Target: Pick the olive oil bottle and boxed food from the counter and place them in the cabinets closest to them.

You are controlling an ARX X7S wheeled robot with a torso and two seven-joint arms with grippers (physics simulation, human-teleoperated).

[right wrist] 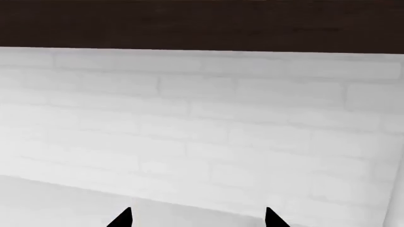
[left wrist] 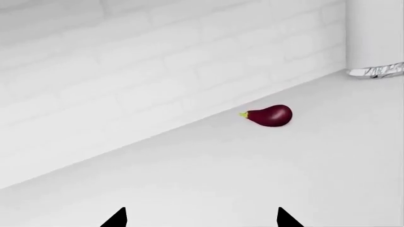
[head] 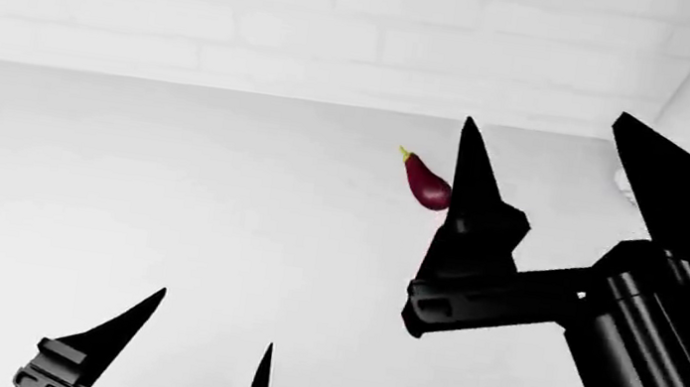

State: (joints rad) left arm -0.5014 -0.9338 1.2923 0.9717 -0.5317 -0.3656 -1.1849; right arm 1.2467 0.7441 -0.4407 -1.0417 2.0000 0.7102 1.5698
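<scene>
The olive oil bottle and the boxed food are out of view in all three views. The white counter [head: 157, 199] stretches out to a white brick wall. My left gripper [head: 211, 321] is low at the near side, open, with nothing between its black fingertips [left wrist: 117, 218]. Raised over the counter's right part, my right gripper [head: 546, 140] is open and empty too; in the right wrist view its fingertips [right wrist: 123, 218] point at the brick wall. A small purple eggplant [head: 427, 182] lies on the counter near the wall, just left of the right gripper.
The eggplant [left wrist: 271, 115] lies ahead of the left gripper [left wrist: 200, 218]. A white upright surface with a shiny foil-like base [left wrist: 377, 71] stands at the counter's right end. A dark brown cabinet underside [right wrist: 202, 23] runs above the brick wall [right wrist: 202, 118].
</scene>
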